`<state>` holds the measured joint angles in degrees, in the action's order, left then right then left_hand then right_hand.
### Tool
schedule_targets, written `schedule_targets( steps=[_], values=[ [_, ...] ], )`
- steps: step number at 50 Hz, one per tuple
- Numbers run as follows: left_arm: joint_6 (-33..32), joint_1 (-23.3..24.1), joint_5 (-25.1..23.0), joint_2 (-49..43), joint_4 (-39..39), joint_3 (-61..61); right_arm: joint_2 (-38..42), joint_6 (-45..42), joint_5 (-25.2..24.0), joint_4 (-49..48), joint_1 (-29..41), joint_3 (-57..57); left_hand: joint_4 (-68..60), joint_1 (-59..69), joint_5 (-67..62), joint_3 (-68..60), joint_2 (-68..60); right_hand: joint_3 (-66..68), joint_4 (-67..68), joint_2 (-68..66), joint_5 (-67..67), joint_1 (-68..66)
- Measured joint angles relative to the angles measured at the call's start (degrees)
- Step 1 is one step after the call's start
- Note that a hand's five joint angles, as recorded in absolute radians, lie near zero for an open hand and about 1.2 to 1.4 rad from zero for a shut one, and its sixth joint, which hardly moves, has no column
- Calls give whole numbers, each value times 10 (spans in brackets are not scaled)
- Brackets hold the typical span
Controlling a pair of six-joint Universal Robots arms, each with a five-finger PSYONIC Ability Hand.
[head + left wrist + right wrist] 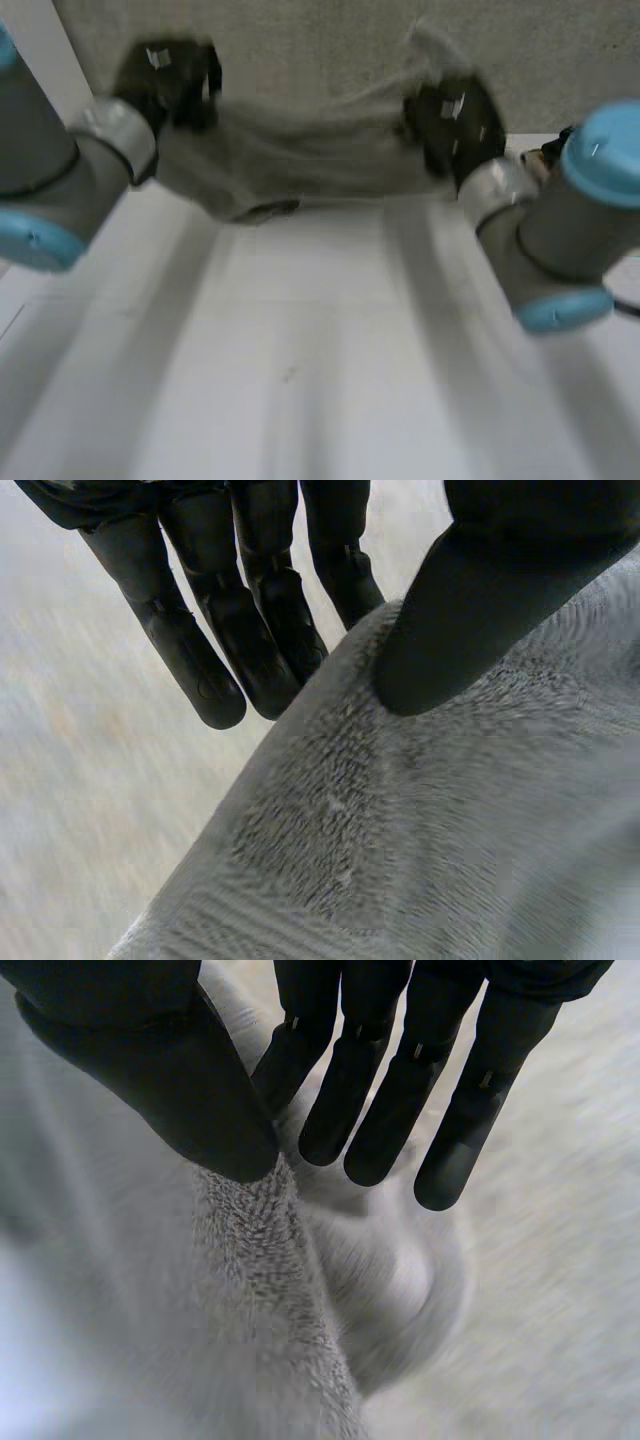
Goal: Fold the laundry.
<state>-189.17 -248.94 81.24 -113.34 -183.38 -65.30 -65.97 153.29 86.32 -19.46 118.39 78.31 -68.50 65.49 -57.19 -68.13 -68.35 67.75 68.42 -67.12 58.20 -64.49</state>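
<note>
Left hand (170,85) pinches towel (300,150) at left end: thumb (470,620) on top, straight fingers (190,660) behind edge. Right hand (455,125) pinches right end likewise, thumb over cloth. Towel hangs stretched between hands, middle sagging, over far part of desk (320,350).

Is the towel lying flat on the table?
No, the grey towel hangs stretched between the left hand and the right hand, each pinching an end.
</note>
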Motion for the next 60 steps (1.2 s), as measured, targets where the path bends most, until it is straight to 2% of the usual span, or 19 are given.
schedule_targets(
  steps=[3,5,7,9,12,18,24,29,35,44,47,49,52,55,60],
  values=[
    [-23,-4,-20,-2,-11,-75,0,-19,-20,20,1,65,-2,0,0,0,0,-5,-7,4,-6,2],
    [-36,-6,-35,-6,-17,-115,2,-32,-33,36,3,98,-2,0,0,-1,0,-61,-66,58,-62,36],
    [-51,-8,-52,-12,-22,-161,6,-45,-48,59,3,121,-2,0,0,-1,-1,-241,-244,243,-236,210],
    [-63,-8,-66,-16,-25,-191,9,-54,-59,85,1,127,-2,0,0,-2,-1,-373,-379,373,-383,346],
    [-78,-9,-79,-18,-23,-222,13,-59,-68,133,-5,106,-2,0,0,-2,-1,-424,-435,421,-445,394],
    [-108,-17,-87,4,5,-255,26,-55,-77,275,-30,-29,-2,0,0,-2,-1,-431,-452,423,-462,402],
    [-137,-25,-95,55,44,-290,82,-82,-105,401,-36,-198,-2,0,0,-2,-1,-431,-451,423,-453,402],
    [-163,-21,-107,103,72,-322,148,-138,-138,442,-26,-302,-2,0,0,-2,-1,-431,-451,423,-447,402],
    [-184,-9,-113,170,91,-356,236,-211,-171,447,-4,-384,-2,0,0,-2,-1,-431,-451,423,-447,402],
    [-191,8,-109,242,92,-384,370,-309,-165,444,29,-458,-2,0,0,-2,-1,-416,-428,408,-420,384],
    [-191,8,-108,245,90,-387,401,-326,-156,438,36,-480,-2,0,0,-2,-1,-239,-248,228,-244,193],
    [-191,6,-107,244,89,-386,415,-328,-147,426,39,-500,-2,0,0,-2,-1,-79,-84,62,-83,42],
    [-191,-1,-107,239,85,-384,421,-313,-124,389,39,-531,-2,0,0,-2,-1,-8,-8,1,-24,10],
    [-190,-11,-107,233,78,-379,406,-278,-88,338,35,-553,-2,0,0,-2,-1,-4,-2,1,-24,10],
    [-187,-36,-107,218,54,-347,300,-160,-10,225,7,-526,-2,0,0,-2,-1,-2,-1,1,-24,6]
  ],
)
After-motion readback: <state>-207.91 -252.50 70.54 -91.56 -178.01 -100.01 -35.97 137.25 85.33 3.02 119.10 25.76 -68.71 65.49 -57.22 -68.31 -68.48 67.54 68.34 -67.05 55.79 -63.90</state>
